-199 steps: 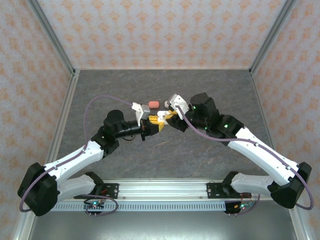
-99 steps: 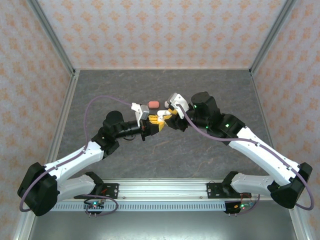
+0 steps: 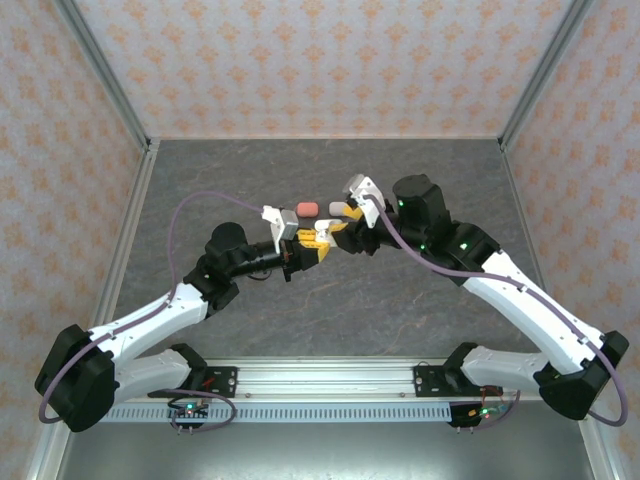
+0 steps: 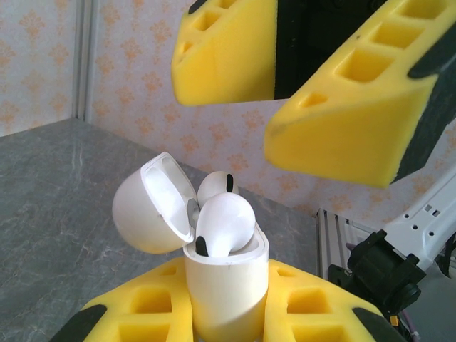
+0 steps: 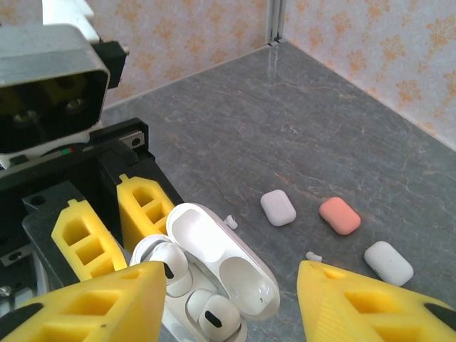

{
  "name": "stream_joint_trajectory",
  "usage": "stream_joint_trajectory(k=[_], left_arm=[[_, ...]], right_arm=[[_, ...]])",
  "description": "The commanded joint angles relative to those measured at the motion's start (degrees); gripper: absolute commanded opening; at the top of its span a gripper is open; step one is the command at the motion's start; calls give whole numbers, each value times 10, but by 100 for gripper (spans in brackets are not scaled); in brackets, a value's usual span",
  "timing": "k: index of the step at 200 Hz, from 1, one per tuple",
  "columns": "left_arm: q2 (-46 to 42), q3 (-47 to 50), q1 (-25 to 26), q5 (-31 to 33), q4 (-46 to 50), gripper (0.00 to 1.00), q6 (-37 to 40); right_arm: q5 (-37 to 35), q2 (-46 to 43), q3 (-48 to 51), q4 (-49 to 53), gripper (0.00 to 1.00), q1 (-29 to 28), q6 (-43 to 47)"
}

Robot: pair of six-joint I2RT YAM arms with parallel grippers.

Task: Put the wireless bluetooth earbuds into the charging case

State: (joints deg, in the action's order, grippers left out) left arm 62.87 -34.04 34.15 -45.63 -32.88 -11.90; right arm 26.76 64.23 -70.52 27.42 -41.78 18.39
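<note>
My left gripper is shut on a white charging case, held upright with its lid swung open. Two white earbuds sit in its wells, heads up. From the right wrist the same case shows both earbuds seated. My right gripper hovers just above the case, open, with nothing between its yellow fingers. In the top view the two grippers meet mid-table. Two loose white earbuds lie on the table.
Three closed cases lie on the grey table beyond the grippers: a white one, a salmon-pink one and another white one. The pink case is just behind the left gripper in the top view. Patterned walls enclose the table.
My right gripper's jaws have spread apart and it has moved a little up from the case. The left arm and the case have stayed still.
</note>
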Motion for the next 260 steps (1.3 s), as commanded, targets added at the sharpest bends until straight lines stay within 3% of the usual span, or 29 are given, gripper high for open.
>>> stream_joint_trajectory(k=[1,41,71,92,115,194,215,260], left_arm=[[-10,5,4,10,-40,0,16],[-15,7,4,11,-45,0,16],[-25,11,4,11,-51,0,16],[-28,10,6,9,-51,0,16],[-28,8,8,10,-47,0,18],[-24,6,12,15,-40,0,22],[-23,6,12,19,-36,0,24],[-21,5,11,19,-32,0,25]], right_arm=[[33,-23,-19,-10,55,13,-28],[56,-30,-16,-13,60,56,-84],[167,-19,4,-46,78,107,-167],[227,-6,21,-70,92,110,-189],[281,13,37,-105,100,109,-212],[352,57,17,-107,100,78,-204],[358,52,9,-93,90,77,-194],[334,39,3,-76,86,77,-169]])
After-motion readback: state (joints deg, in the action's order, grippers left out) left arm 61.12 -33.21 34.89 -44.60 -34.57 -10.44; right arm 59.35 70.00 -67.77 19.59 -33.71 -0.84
